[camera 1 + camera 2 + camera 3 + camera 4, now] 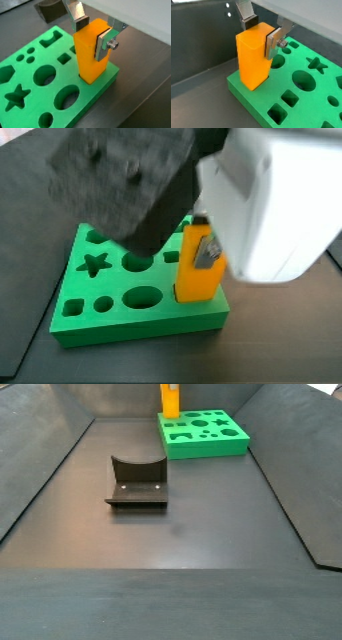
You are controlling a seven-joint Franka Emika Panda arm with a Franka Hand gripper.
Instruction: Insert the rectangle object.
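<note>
The rectangle object (90,55) is a tall orange-yellow bar. It stands upright with its foot in the corner slot of the green board (108,74). My gripper (92,35) straddles the bar's upper end. One silver finger (101,44) lies flat on one face and the dark pad of the opposite finger (80,22) sits at the far top edge. Another wrist view shows the same hold, with the gripper (261,35) on the bar (252,60) in the board (243,93). In both side views the bar (198,278) (170,399) rises from the board's corner (134,323) (207,444).
The green board has several other cut-outs, among them a star (313,62) and a round hole (44,75). The dark fixture (134,484) stands mid-floor, apart from the board, and also shows in a wrist view (50,9). Sloping dark walls (40,474) enclose the floor.
</note>
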